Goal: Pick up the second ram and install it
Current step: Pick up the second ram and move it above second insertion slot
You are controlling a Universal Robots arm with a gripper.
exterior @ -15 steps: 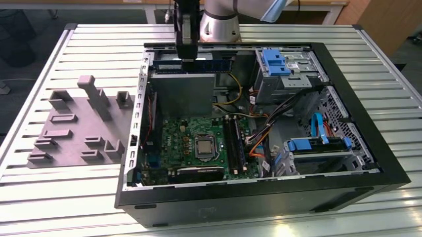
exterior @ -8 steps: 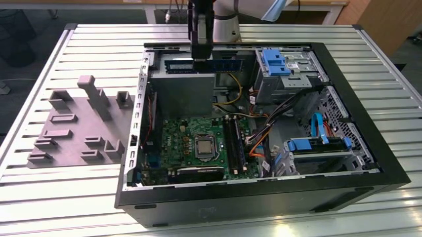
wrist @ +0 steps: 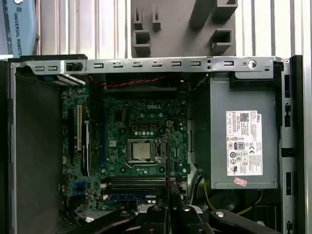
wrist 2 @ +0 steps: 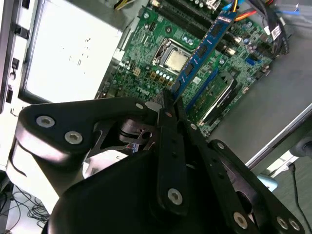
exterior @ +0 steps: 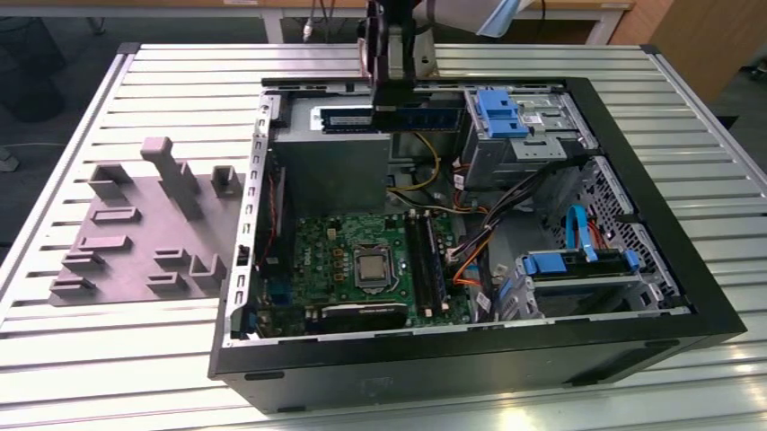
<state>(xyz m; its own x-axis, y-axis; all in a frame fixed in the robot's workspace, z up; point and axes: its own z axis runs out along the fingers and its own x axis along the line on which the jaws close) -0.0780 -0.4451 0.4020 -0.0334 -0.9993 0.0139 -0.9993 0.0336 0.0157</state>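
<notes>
Jaws are closed on the second ram (wrist 2: 205,48); the fingertips (wrist 2: 165,100) pinch it by the flat faces, near one long edge. In the first wrist view the gripper (wrist: 168,208) holds the stick edge-on, so the ram (wrist: 168,161) reads as a thin dark line over the board. In the exterior view the gripper (exterior: 387,109) hangs at the far side of the case (exterior: 480,352), with the ram (exterior: 427,118) lying level across it and poking out both sides of the fingers. It sits at about rim height by the power supply (exterior: 330,171); whether it's touching the supply can't be told.

Progress, as a judgement: the pick looks done, grip looks firm. Install is not done, as the stick is well apart from the ram slots (exterior: 427,259) down on the motherboard (exterior: 341,247), which sit next to the CPU (exterior: 373,268). The stick's long axis also looks crosswise to the slots in the exterior view, so alignment is prob. not there yet.

In the first wrist view a blue-green strip (wrist: 129,197) lies in the slot row (wrist: 136,183). It may be a stick already seated, but can't say for sure.

Outside the case, a grey fixture block (exterior: 144,224) sits on the ribbed table (exterior: 108,368), clear of the work.
</notes>
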